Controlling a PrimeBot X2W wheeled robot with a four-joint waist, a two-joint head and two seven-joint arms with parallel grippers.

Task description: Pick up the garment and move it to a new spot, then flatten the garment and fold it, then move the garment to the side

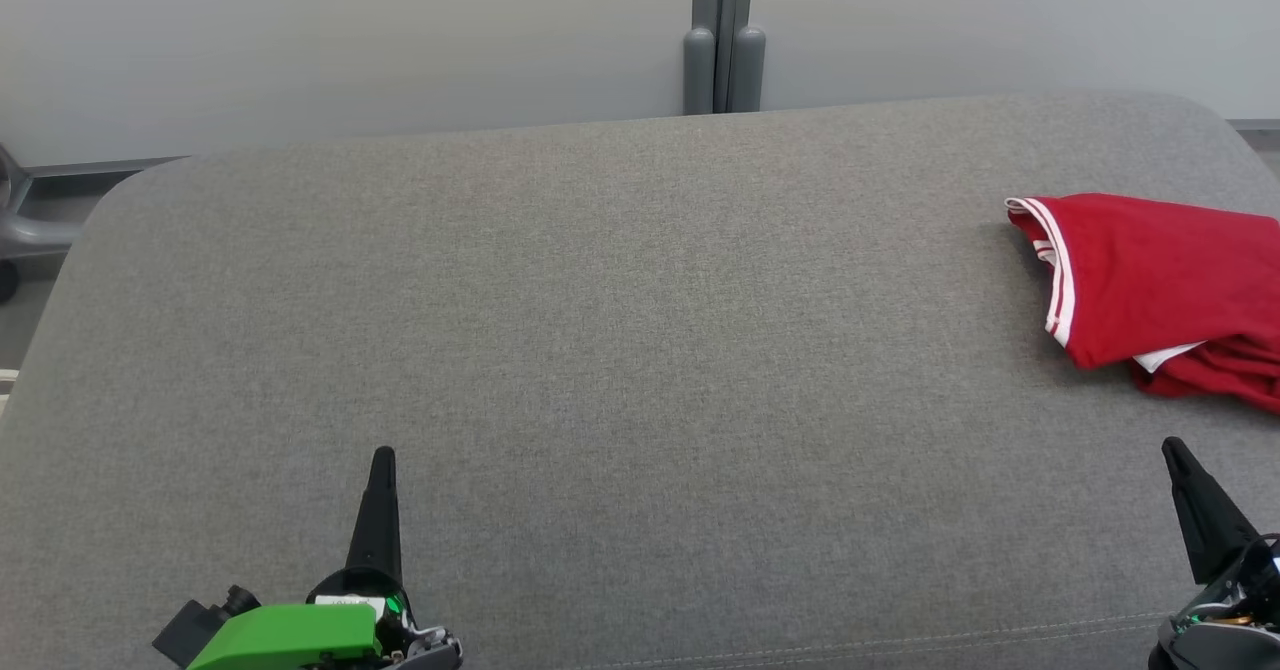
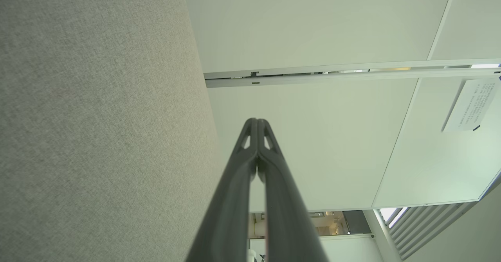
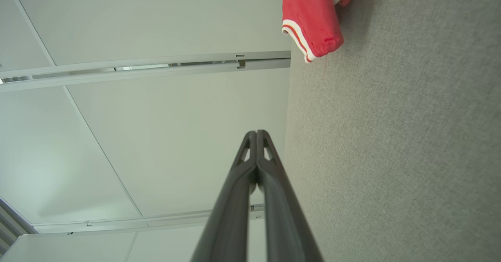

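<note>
Nearest the head camera, the left pincer [image 1: 383, 458] rises from a green cover [image 1: 285, 635] at the lower edge. Its two dark fingers are pressed together on nothing, and its wrist view shows the tips meeting. The right pincer [image 1: 1172, 447] at the lower right is likewise closed and empty, with its tips touching in its own wrist view.

The garment [image 1: 1160, 280] lies at the far right of the bench [image 1: 600, 300], ahead of the right pincer and well apart from the left, and it runs off the picture's edge.

It is red knit with white striped trim, doubled over in soft layers. A white inner edge peeks out and the lower hem is rumpled. The bench is padded and covered in coarse grey weave, with rounded corners.

This fits two stages: a garment waiting to be lifted and spread, or one already folded and set aside, though the fold looks loose. Any grasp would suit the right pincer, which would have to open first and pinch a layered edge.
</note>
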